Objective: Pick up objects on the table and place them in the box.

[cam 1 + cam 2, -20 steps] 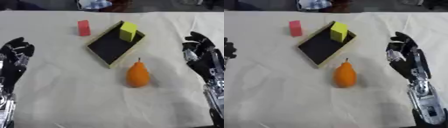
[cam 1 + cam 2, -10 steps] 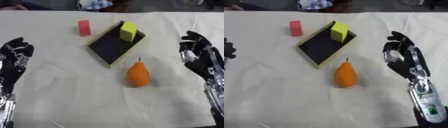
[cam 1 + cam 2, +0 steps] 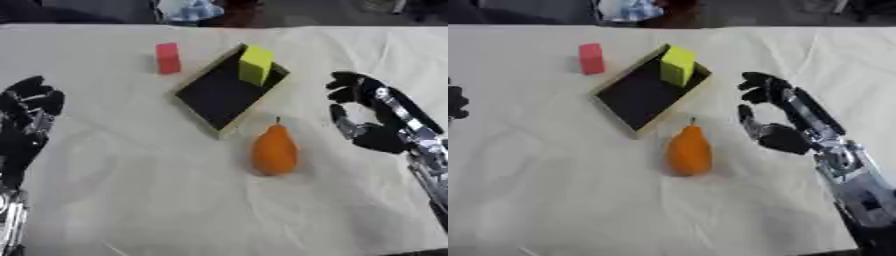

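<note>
Worktop (image 3: 114, 200) first: it is covered in a pale, creased cloth and carries everything in play. Near its middle lies the box (image 3: 229, 91), a shallow tray with a black floor and a light wooden rim, set askew. A yellow block (image 3: 255, 65) already stands upright in the box's far corner, so by my reckoning one item is done. Two are left. An orange pear (image 3: 275, 150) stands on the cloth just beside the box's near corner, stem up, apart from the rim. A small red block (image 3: 167, 57) stands upright on the robot's left of the box, near it but not touching.

I would put the task at roughly a third along, with the pear looking like the likely next pick, since it sits closest to the active hand.

That is the right hand (image 3: 773, 131), reaching in from the right side. Its palm faces the pear, thumb low and fingers (image 3: 756, 85) curved over above, leaving an open cup between them. It holds nothing and touches nothing; there is bare cloth between it and the fruit. It seems shaped for a side grasp, though it has some way to travel.

At the left edge the left hand (image 3: 26, 120) rests idle, fingers up and relaxed, well apart from all three objects.
</note>
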Robot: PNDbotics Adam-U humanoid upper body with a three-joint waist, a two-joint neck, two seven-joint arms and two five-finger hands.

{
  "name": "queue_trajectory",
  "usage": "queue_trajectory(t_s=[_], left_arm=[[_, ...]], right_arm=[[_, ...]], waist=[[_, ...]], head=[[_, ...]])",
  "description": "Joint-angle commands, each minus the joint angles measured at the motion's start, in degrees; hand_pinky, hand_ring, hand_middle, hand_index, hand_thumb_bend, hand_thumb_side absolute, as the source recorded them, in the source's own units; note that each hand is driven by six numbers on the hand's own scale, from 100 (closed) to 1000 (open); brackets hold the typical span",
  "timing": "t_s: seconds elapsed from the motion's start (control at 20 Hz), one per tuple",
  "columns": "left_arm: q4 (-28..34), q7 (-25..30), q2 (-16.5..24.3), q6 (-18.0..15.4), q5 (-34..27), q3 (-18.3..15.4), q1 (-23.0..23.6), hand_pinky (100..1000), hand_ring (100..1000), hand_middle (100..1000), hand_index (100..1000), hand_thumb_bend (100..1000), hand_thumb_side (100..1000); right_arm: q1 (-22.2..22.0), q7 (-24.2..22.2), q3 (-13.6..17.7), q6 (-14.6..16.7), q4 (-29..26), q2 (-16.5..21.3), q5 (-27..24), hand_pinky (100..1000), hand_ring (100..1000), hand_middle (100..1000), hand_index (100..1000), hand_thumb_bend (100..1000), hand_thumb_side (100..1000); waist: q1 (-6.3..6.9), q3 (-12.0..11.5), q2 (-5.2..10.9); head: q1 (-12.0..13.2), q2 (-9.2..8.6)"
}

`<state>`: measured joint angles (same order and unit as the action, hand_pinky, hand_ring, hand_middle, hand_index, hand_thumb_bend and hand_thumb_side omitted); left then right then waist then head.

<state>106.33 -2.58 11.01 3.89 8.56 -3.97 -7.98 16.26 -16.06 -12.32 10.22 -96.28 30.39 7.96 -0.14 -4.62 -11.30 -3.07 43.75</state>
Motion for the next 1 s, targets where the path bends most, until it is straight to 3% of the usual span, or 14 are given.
queue_trajectory(t_s=[0.05,0.6,1.0], left_arm=[[1.07,0.24,0.95,-0.12,-0.16,0.16,-0.18,708,717,699,833,642,655],[0.97,0.5,1.16,-0.16,-0.09,0.34,-0.25,709,717,699,833,641,656],[0.92,0.63,1.17,-0.18,-0.07,0.44,-0.29,709,718,699,833,640,657]], right_arm=[[1.43,-3.81,-2.36,0.72,0.12,3.62,0.78,799,782,792,926,127,333],[4.89,-12.78,-7.76,5.11,2.2,5.92,9.12,828,814,829,949,238,272],[6.81,-14.21,-8.73,8.07,3.87,4.88,15.93,838,827,844,957,261,288]], waist=[[-0.07,-0.09,1.72],[-0.15,-0.28,1.85],[-0.09,-0.32,1.83]], head=[[-0.26,-0.03],[-0.43,-0.06],[-0.51,-0.02]])
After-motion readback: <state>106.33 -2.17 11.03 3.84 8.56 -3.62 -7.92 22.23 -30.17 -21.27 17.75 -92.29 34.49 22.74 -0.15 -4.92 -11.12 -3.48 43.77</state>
